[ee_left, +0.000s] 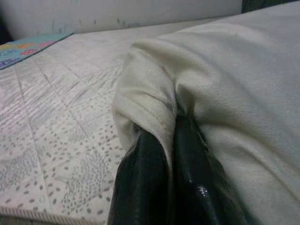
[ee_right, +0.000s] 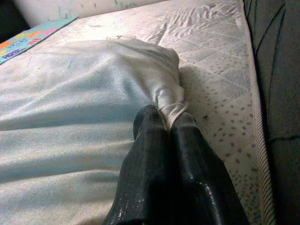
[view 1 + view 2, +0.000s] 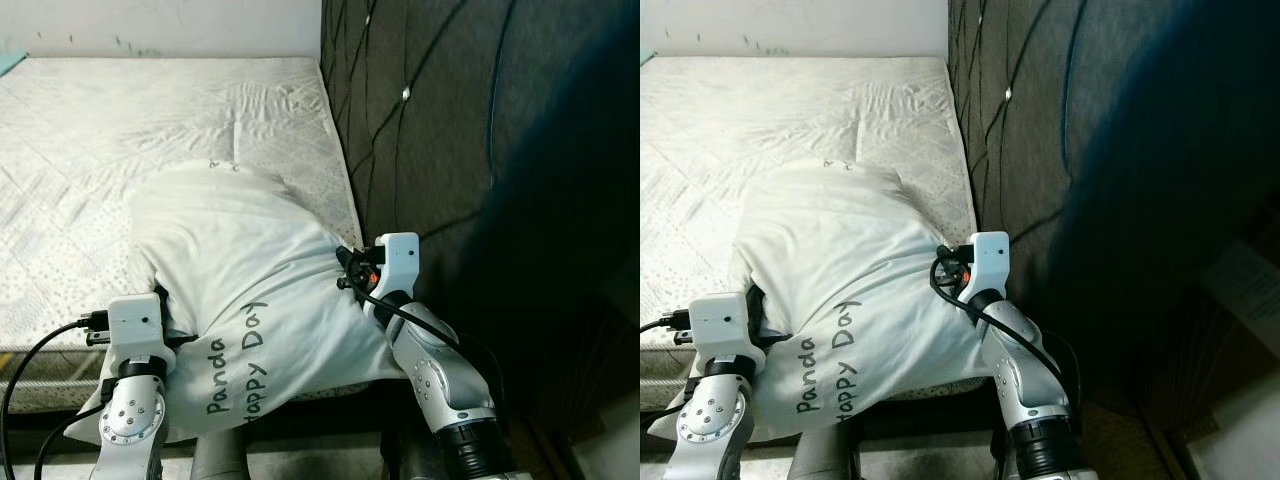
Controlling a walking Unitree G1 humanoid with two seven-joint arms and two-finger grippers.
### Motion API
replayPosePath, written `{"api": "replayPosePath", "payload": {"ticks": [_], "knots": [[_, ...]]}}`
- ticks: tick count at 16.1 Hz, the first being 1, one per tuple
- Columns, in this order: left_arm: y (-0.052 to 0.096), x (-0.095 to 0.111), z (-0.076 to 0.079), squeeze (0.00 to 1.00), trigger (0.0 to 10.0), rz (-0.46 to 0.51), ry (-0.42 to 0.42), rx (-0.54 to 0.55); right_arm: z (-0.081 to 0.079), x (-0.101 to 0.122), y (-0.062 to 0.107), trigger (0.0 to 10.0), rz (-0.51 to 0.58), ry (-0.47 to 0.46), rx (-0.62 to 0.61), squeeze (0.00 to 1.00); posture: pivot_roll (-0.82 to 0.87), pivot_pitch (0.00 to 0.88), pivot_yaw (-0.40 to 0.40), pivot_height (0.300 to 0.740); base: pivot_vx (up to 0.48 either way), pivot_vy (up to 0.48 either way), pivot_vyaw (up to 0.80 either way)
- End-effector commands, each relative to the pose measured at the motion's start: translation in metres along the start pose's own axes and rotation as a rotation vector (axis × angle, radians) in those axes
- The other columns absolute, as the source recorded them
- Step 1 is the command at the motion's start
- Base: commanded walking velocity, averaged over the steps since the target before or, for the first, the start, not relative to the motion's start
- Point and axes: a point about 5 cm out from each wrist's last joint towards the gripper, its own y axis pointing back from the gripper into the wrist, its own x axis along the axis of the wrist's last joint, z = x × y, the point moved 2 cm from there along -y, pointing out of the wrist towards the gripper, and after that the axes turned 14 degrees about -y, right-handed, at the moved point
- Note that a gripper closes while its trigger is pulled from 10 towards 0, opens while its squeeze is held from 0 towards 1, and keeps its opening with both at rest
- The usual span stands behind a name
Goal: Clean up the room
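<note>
Grippers both pinching pillow (image 3: 235, 290), fingers closed on folds of its cover: left gripper (image 1: 172, 133) at 7 o'clock corner, right gripper (image 2: 169, 121) at 3 o'clock edge. Pillow, printed "Panda Happy Day", is held up over near end of mattress (image 3: 80, 150). Dark headboard (image 3: 450, 110) at 1 o'clock, wall (image 3: 160, 25) at 12.

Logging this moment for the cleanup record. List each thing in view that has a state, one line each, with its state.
Pillow: held up over the mattress at its near edge, cover bunched at both sides, printed words facing up.
Left hand: shut on the pillow, fabric pinched between its fingers.
Right hand: shut on the pillow, a twisted fold of the cover caught between its fingers.
Mattress: bare, without a sheet.
</note>
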Motion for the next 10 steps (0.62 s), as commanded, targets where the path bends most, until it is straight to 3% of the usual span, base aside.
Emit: {"api": "replayPosePath", "payload": {"ticks": [1, 10], "knots": [[-0.008, 0.022, -0.002, 0.0, 0.0, 0.093, -0.005, 0.008, -0.008, 0.035, -0.001, 0.0, 0.159, 0.031, 0.033, 0.0, -0.06, 0.0, -0.016, 0.655, 0.0, 0.0, 0.0], [-0.008, 0.024, 0.001, 0.0, 0.0, 0.103, -0.01, -0.014, 0.002, 0.048, 0.002, 0.0, 0.226, 0.06, -0.043, 0.0, -0.06, 0.0, -0.013, 0.735, 0.0, 0.0, 0.0]]}}
